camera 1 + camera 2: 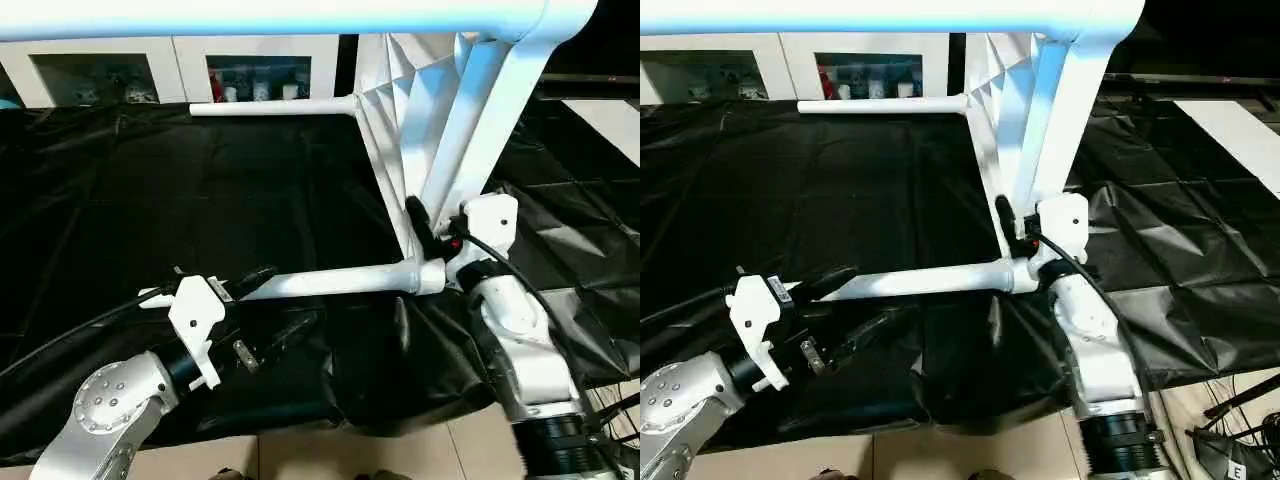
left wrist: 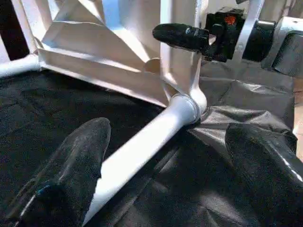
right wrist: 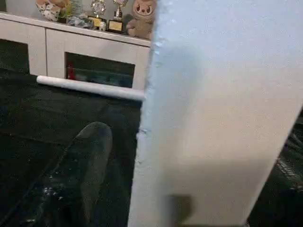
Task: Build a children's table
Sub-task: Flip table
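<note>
My left gripper (image 1: 262,300) sits low over crinkled black sheeting (image 1: 120,200) that covers the work surface, glossy and creased like thin plastic film. Its two black fingers (image 2: 71,170), rounded and matte, stand wide apart on either side of the nearest leg (image 1: 330,282), a smooth white tapered tube; neither pad presses it, though one lies just beside it (the wrist view shows a clear gap on the other side). That leg lies nearly flat above the sheet and is seated in a round corner socket (image 2: 185,105) of the children's table (image 1: 420,110). The table rests on its side on the sheet, its thin ribs forming sharp triangular folds, all hard white plastic. Another leg (image 1: 275,106) sticks out farther back, level, toward the white cabinet (image 1: 150,60). To the right, my right gripper (image 1: 437,232) is at the lower edge of the tabletop beside that socket, one finger against the ribbed face; whether it clamps the edge, I cannot tell.
</note>
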Motion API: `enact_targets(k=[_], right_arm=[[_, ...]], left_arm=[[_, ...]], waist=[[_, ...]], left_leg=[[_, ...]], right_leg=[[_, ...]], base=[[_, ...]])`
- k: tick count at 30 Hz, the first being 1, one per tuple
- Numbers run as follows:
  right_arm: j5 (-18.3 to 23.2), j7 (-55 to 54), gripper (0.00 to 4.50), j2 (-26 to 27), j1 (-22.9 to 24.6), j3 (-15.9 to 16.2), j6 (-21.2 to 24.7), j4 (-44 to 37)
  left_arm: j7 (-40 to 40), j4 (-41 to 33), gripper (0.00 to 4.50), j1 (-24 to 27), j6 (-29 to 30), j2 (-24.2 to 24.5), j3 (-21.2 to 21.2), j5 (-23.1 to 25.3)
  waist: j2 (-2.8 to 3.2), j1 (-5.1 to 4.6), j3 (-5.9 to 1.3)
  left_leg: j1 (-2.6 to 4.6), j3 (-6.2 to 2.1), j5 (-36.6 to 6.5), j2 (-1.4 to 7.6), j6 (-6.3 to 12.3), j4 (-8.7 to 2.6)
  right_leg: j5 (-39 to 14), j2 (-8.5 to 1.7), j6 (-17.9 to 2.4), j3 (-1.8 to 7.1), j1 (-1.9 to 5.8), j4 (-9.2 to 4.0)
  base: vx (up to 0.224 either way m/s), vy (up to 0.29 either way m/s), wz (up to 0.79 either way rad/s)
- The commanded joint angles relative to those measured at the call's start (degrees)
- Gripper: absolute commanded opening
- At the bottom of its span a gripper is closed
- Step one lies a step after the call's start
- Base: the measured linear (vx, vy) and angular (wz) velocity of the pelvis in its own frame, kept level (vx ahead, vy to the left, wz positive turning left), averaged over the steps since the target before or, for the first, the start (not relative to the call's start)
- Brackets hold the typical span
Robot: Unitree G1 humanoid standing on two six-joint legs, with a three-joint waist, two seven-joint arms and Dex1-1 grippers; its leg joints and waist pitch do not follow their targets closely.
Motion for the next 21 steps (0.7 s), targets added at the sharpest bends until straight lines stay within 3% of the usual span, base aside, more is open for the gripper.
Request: enact_targets(k=[1, 6, 11, 14, 18, 21], right_arm=[[-0.3, -0.3, 3.77, 0.2, -1.0, -0.5, -0.2, -0.7], [-0.3, 0.0, 3.77, 0.6, -1.5, -0.8, 0.3, 0.3], [0.0, 0.5, 3.39, 0.4, -1.4, -1.1, -0.1, 1.4], [-0.1, 0.7, 3.09, 0.4, -1.5, -1.2, 0.0, 1.6], [-0.3, 0.5, 2.72, 0.3, -1.7, -1.4, 0.3, 2.0], [-0.7, 0.4, 2.49, 0.1, -1.7, -1.7, 0.5, 2.1]], left_arm=[[-0.3, 0.3, 4.34, 0.0, 0.1, 0.2, 0.3, 0.9], [-0.4, 0.5, 4.34, -0.1, 0.1, 0.2, 0.4, 1.2], [-0.7, 0.9, 4.34, 0.1, -0.9, 1.5, 0.1, 3.3], [0.9, 2.9, 4.34, -0.2, -3.3, 2.4, -0.2, 8.2], [3.3, 4.6, 4.47, -1.3, -6.1, 2.3, 1.3, 11.0], [8.6, 5.3, 4.5, -4.1, -12.1, 2.9, 6.1, 16.6]], waist=[[0.55, 0.25, -3.45], [0.52, 0.25, -3.44], [0.48, 0.28, -3.47], [0.5, 0.22, -3.48], [0.58, 0.31, -3.52], [0.37, 0.3, -3.56]], left_leg=[[1.15, -0.3, -14.0, 0.39, -0.52, -4.18], [1.09, -0.37, -14.0, 0.37, -0.6, -4.22], [1.11, -0.36, -13.8, 0.35, -0.37, -4.13], [1.08, -0.38, -13.5, 0.32, -0.16, -4.12], [1.17, -0.47, -13.8, 0.4, -0.49, -4.18], [1.07, -0.48, -13.3, 0.35, -0.15, -4.05]], right_leg=[[-8.6, -1.25, -7.1, 1.27, 2.3, -3.51], [-9.0, -1.29, -6.9, 1.26, 2.36, -3.5], [-9.1, -1.32, -6.8, 1.28, 2.36, -3.49], [-9.1, -1.27, -6.5, 1.25, 2.35, -3.58], [-9.0, -1.39, -6.8, 1.24, 2.37, -3.53], [-8.0, -1.38, -6.9, 1.23, 2.56, -3.49]], base=[[0.0, 0.0, 0.0], [0.0, 0.0, 0.0], [0.0, 0.0, 0.0], [0.0, 0.0, 0.0], [0.0, 0.0, 0.0], [0.0, 0.0, 0.0]])
